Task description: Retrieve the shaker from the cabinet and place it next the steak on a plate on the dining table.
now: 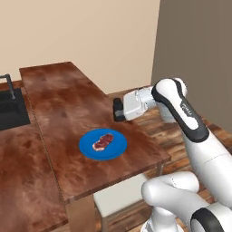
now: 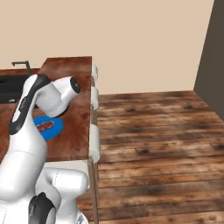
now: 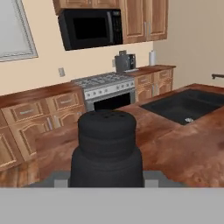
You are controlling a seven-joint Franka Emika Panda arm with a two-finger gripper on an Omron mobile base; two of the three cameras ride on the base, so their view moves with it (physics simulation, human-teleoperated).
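Observation:
The black shaker (image 3: 106, 148) stands close in front of the hand camera, and my gripper (image 1: 118, 110) is shut on it. The hand points sideways over the right edge of the dining table (image 1: 59, 90), a little above the top. Just left of and nearer than the gripper lies the blue plate (image 1: 103, 144) with the small steak (image 1: 103, 141) on it. In the right base view my arm covers part of the plate (image 2: 51, 127) and steak (image 2: 45, 126). I cannot tell which of the far wall cupboards (image 3: 144, 19) is the cabinet.
A black sink (image 1: 11, 111) with a faucet (image 1: 7, 84) sits in the counter left of the table. Across the kitchen are a stove (image 3: 105, 89), a microwave (image 3: 89, 28) and lower cupboards. Wooden floor (image 2: 153, 140) stretches to the right of the table.

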